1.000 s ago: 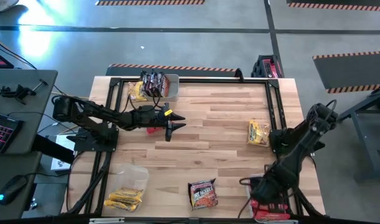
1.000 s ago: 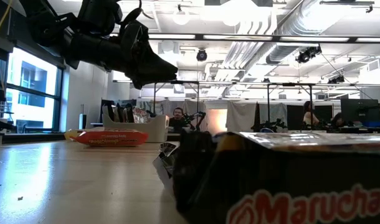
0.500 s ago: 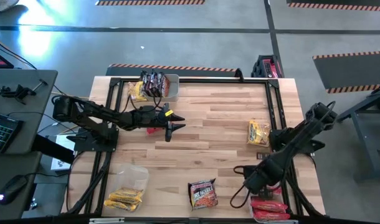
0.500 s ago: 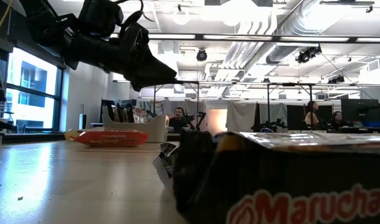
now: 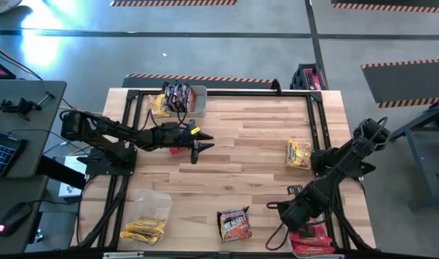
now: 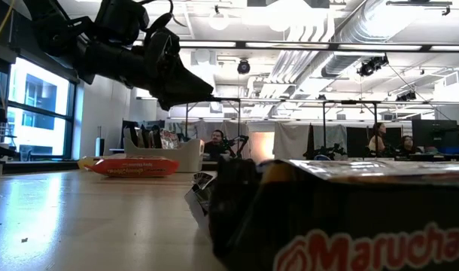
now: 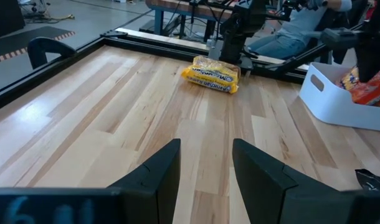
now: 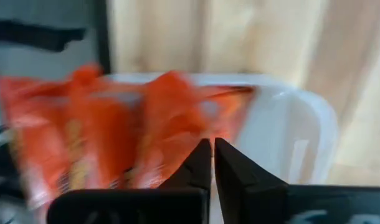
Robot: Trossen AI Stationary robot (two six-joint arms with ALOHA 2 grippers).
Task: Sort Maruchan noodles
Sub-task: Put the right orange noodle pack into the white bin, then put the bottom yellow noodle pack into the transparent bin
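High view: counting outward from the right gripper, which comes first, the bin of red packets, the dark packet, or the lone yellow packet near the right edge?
From the right gripper, which is shut and empty:
1. Bin of red packets, just beside it at the near right corner.
2. Dark packet, lying at the near edge, towards the middle.
3. Lone yellow packet, farther up the table along the right side.

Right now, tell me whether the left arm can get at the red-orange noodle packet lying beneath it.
Probably yes. The left gripper hovers with fingers open just beside the red-orange packet, and nothing lies between them on the bare wooden table.
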